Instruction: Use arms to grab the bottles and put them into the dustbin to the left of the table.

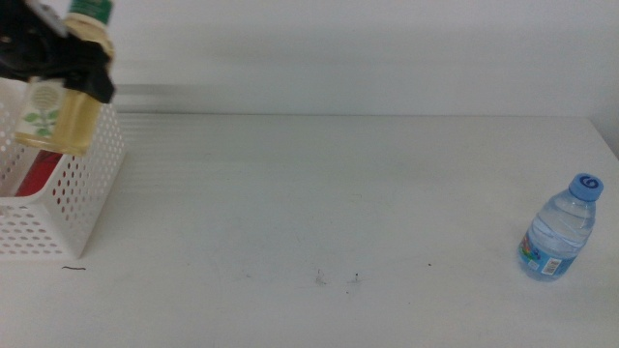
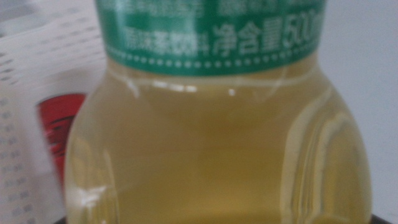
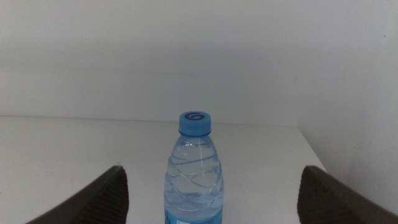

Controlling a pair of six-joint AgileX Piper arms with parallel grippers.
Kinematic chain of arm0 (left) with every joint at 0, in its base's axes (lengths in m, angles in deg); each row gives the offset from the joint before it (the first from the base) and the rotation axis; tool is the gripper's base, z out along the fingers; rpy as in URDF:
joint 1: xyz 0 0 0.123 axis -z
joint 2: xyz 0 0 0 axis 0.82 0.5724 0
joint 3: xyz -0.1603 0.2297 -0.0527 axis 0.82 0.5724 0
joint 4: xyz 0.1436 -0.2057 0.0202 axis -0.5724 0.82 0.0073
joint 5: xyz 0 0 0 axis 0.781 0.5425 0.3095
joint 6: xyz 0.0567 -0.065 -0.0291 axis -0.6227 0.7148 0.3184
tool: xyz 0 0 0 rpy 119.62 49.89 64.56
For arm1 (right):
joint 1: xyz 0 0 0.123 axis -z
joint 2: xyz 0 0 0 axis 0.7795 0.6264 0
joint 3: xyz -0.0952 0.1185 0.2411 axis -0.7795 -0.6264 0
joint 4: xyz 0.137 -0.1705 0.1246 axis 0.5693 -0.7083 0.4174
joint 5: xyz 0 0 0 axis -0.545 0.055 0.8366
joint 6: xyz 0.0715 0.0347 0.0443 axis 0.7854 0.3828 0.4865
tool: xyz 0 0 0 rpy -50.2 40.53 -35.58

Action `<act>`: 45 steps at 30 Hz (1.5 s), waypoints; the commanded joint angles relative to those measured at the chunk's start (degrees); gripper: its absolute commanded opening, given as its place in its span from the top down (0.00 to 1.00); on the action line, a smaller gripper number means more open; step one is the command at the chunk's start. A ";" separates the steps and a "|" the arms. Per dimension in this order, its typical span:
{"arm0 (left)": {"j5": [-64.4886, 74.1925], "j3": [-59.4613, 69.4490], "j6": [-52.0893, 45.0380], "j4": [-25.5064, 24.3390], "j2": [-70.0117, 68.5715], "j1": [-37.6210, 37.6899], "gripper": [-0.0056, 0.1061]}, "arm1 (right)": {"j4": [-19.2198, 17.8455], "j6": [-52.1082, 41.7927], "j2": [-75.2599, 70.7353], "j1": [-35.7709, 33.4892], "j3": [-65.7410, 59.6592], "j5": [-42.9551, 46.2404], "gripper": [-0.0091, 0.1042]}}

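With the water bottle [image 3: 196, 169] upright beyond the spread jaws of the right tool [image 3: 208, 198] at the desk's [image 1: 319, 193] right edge, the left tool [image 1: 60, 60], pinching the tea bottle [image 1: 66, 97] over the bin [image 1: 68, 198], should clear the rim and red can [image 1: 39, 172] before letting go.

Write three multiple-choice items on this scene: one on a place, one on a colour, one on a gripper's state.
1. Where is the yellow tea bottle?
A. Above the dustbin
B. Table centre
C. Beside the water bottle

2. The water bottle's cap colour?
A. Red
B. Blue
C. White

3. The right gripper is:
A. Shut on the water bottle
B. Open
C. Holding a can

Key:
1 A, the left gripper holds it over the basket.
2 B, blue in the middle and right wrist views.
3 B, jaws stand apart, short of the bottle.
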 commanded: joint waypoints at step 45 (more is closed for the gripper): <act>-0.20 -6.37 2.12 0.55 2.81 -9.43 0.11 | -0.56 -0.11 -0.28 -0.11 -0.20 0.25 0.10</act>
